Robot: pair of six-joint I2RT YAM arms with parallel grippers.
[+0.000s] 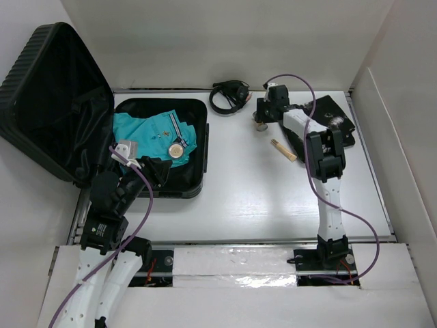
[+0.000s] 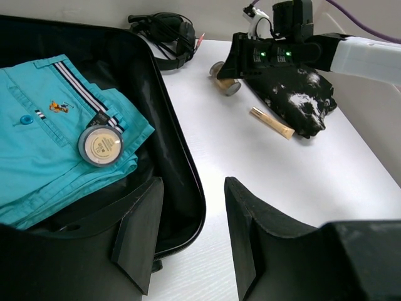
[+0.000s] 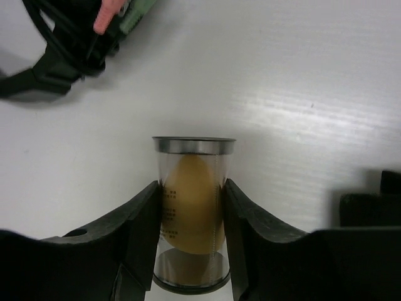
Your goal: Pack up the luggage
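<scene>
Top external view: luggage (image 1: pixel 58 96) sits at the far-left of the worktop (image 1: pixel 259 198), open, with the lid propped up on the left and the base tray flat beside it. Inside the tray are a folded teal shirt (image 1: pixel 153 133) and a round tin (image 1: pixel 179 150) resting on it. Left hand (image 2: pixel 191 188) hangs over the luggage's near-right corner, fingers partly open, holding nothing. Right hand (image 3: pixel 193 188) is well to the right of the luggage, past its far-right corner, and both fingers are pressed against the sides of a small clear jar (image 3: pixel 193 213) with a yellowish egg-shaped thing inside. Can't tell if the jar is touching the worktop or just off it. Also right of the luggage: a black headset (image 1: pixel 229 96) near the back wall, a gold tube (image 1: pixel 284 150), and a black speckled pouch (image 1: pixel 331 119) partly under the right arm. My read is that the current step is fetching the jar, with several loose items yet to go in. Handling guess: the luggage shell is ribbed hard plastic, so stiff, fairly light at this fill and slick. It has casters, so a sideways push may make it slide or roll. Wouldn't pinch the shell face. Better to grip the lid's free rim to swing it shut and press down near the rim. The fabric lining is soft, so it's no use as a grip point. The jar is rigid and smooth, and the mid-wall grip looks centred. Risk is it twisting out if squeezed lightly.
</scene>
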